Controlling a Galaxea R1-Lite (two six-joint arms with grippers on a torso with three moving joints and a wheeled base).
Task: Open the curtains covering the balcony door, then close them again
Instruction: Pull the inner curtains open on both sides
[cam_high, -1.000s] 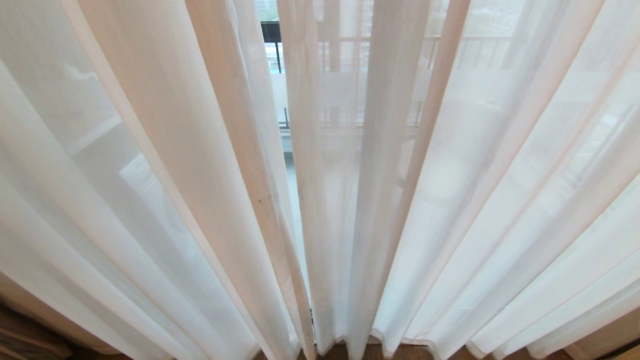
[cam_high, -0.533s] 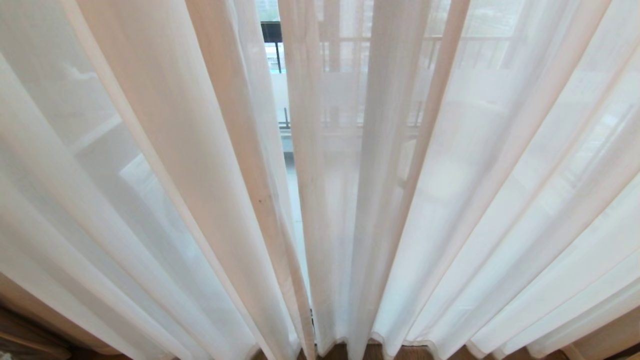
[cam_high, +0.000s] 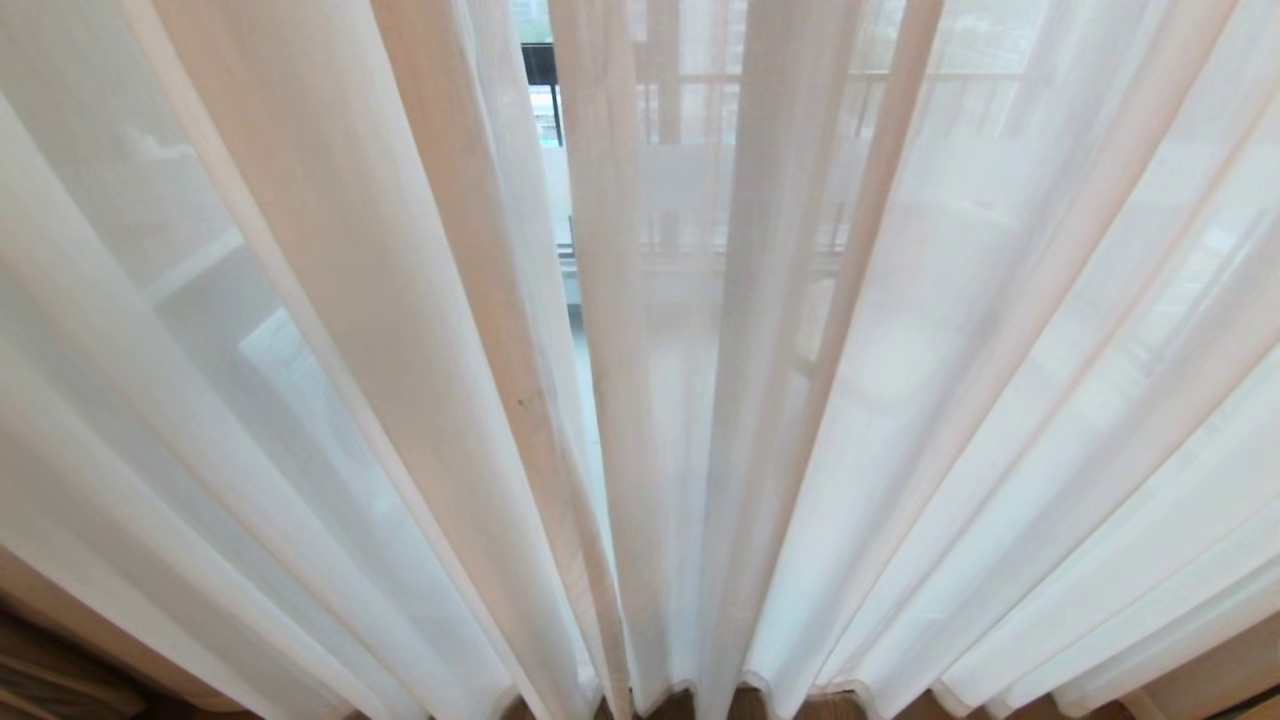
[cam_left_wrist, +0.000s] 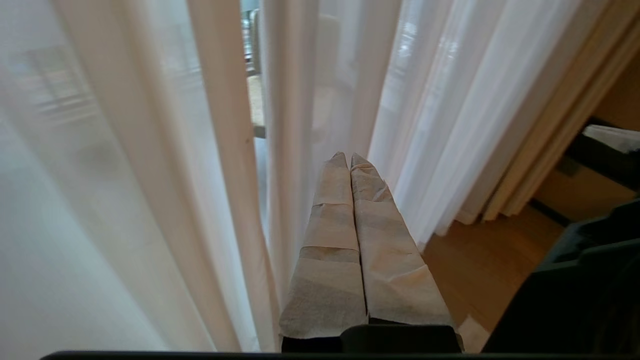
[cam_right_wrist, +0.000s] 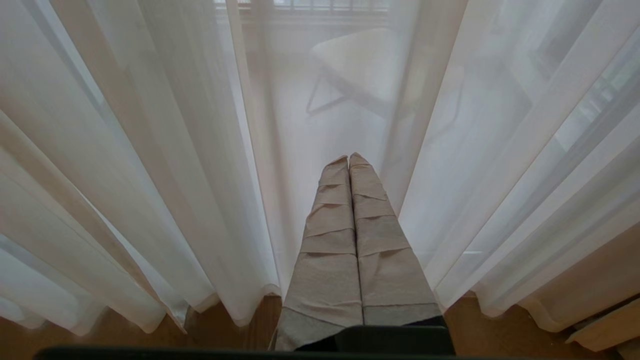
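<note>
The curtains fill the head view: thin white sheers (cam_high: 880, 360) hang in pleats down to the floor, with a narrow slit (cam_high: 578, 300) between two panels. Thick beige drapes (cam_left_wrist: 540, 125) are bunched at the side. The balcony door is hidden behind the fabric. Neither arm shows in the head view. My left gripper (cam_left_wrist: 348, 156) is shut and empty, raised in front of the sheers (cam_left_wrist: 300, 100) just beside the slit, not touching them. My right gripper (cam_right_wrist: 348, 157) is shut and empty, low and pointing at the sheers (cam_right_wrist: 150, 150) near their hem.
Wooden floor (cam_left_wrist: 480, 270) runs up to the curtain hems (cam_right_wrist: 235, 325). A black railing (cam_high: 545, 65) shows through the slit. A pale chair (cam_right_wrist: 360, 65) shows faintly behind the sheers. A dark part of the robot (cam_left_wrist: 590, 280) stands to one side of the left gripper.
The head view has shifted only very slightly. The curtains hang as before, with the slit about as narrow.
</note>
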